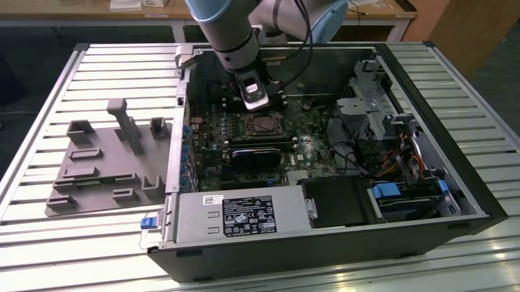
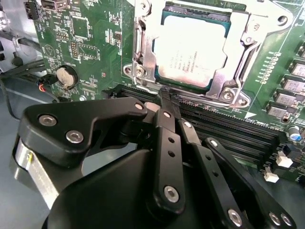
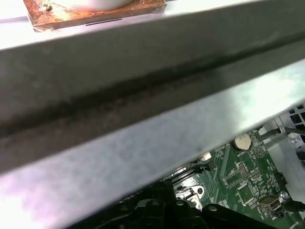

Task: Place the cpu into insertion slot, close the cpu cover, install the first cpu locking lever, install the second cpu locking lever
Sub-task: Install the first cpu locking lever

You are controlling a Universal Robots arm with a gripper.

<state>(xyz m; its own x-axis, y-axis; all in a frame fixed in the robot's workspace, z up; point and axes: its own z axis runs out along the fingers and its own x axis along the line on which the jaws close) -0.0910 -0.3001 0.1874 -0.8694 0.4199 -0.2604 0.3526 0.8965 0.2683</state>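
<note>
Exterior view first: the open computer case (image 1: 479, 207) lies on the slatted table, and the arm reaches down into it over the green circuit board (image 1: 211, 140). The gripper (image 1: 254, 97) hangs just beside the insertion slot (image 1: 262, 125), on the side facing the case's far wall.

Over to the second wrist view. The gripper (image 2: 164, 95) has its black jaws drawn right together with nothing visible between them. The tips sit at the socket's edge, next to the long black memory slots (image 2: 228, 129).

The cpu cover (image 2: 238, 47) lies flat over the socket. Framed in its window is the cpu (image 2: 190, 47), seated in the slot with its pale metal top facing up.

On handling, the chip looks light, rigid and smooth-topped. It is likely fragile underneath, so I'd take it only by its edges. The cover is thin sheet steel, stiff but probably springy, so any push belongs on the frame, never on the chip. Whether the locking levers are latched, I cannot tell.
</note>
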